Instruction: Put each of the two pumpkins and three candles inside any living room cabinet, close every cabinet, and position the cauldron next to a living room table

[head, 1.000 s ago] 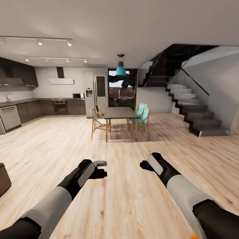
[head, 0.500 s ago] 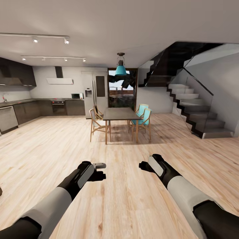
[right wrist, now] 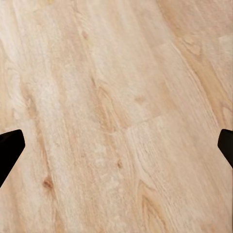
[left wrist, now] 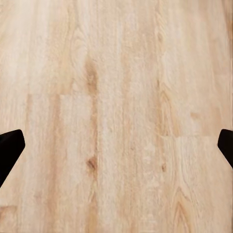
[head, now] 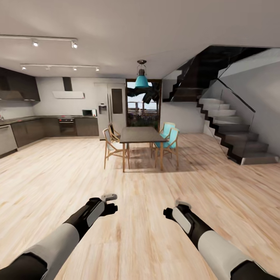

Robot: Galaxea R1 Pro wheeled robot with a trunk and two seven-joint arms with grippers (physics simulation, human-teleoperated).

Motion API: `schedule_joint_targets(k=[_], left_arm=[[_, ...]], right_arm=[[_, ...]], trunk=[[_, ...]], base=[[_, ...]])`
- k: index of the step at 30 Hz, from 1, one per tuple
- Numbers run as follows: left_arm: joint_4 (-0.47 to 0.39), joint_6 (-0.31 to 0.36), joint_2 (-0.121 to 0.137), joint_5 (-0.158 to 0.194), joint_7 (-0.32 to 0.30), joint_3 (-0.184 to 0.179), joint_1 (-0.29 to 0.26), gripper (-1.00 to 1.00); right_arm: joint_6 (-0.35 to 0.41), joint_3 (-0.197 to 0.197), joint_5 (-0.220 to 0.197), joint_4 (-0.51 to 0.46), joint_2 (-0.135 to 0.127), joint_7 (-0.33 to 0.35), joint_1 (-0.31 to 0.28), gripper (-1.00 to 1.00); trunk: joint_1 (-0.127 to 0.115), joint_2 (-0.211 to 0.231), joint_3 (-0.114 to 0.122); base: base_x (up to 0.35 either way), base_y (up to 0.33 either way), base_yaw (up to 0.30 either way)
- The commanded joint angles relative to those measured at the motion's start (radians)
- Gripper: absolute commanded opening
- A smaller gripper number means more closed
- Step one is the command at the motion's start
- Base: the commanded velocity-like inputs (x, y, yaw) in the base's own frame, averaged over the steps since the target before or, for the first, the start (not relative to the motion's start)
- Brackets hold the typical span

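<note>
Both black grippers, left (head: 110, 205) and right (head: 169, 210), hang spread and empty over the pale wood-plank floor (head: 140, 233). Beyond stand a dark dining table (head: 142, 134) with turquoise chairs (head: 169, 139), then kitchen. Judged: the robot is travelling; it must next turn to find pumpkins, candles and cauldron.

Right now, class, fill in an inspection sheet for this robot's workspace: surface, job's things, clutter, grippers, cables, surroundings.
Surface: pale wood floor, bare under both arms.
Job's things: nothing seen.
Clutter: nothing seen.
Grippers: left gripper and right gripper open, empty, over the floor.
Cables: nothing seen.
Surroundings: dining table with chairs ahead, teal lamp above it, kitchen on the left, stairs on the right.
</note>
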Motion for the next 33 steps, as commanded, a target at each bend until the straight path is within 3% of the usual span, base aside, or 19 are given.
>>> schedule_joint_targets(k=[1,9,17,22,26,28,33], left_arm=[[0.007,-0.009,0.003,0.011,0.000,-0.006,0.000,1.00],[0.129,-0.078,0.007,0.012,-0.015,-0.007,0.001,1.00],[0.158,-0.115,0.007,0.009,-0.017,-0.008,0.002,1.00],[0.165,-0.182,0.007,0.010,-0.016,-0.008,0.005,1.00],[0.230,-0.277,0.005,0.008,-0.017,-0.008,0.022,1.00],[0.245,-0.320,0.005,0.007,-0.017,-0.009,0.026,1.00],[0.256,-0.356,0.006,0.006,-0.020,-0.010,0.029,1.00]], right_arm=[[-0.002,0.016,-0.009,-0.002,0.000,-0.009,0.002,1.00],[-0.054,0.030,-0.010,-0.005,-0.005,-0.008,0.035,1.00],[-0.070,0.032,-0.013,-0.002,-0.005,-0.007,0.045,1.00],[-0.091,0.034,-0.015,0.000,0.002,-0.007,0.073,1.00],[-0.179,0.035,-0.018,0.044,0.015,-0.005,0.096,1.00],[-0.226,0.035,-0.017,0.072,0.017,0.015,0.104,1.00],[-0.269,0.032,-0.014,0.100,0.017,0.105,0.110,1.00]], trunk=[[0.001,-0.001,-0.001],[0.001,-0.001,-0.002],[0.001,-0.001,-0.006],[0.001,-0.001,-0.006],[0.001,-0.001,-0.006],[0.001,-0.001,-0.006],[0.001,-0.001,-0.006]], base=[[0.338,0.000,0.025],[0.338,0.008,0.181],[0.317,0.137,0.207],[0.290,0.179,0.042],[0.288,0.122,0.003],[0.313,0.086,-0.097],[0.325,0.014,-0.210]])
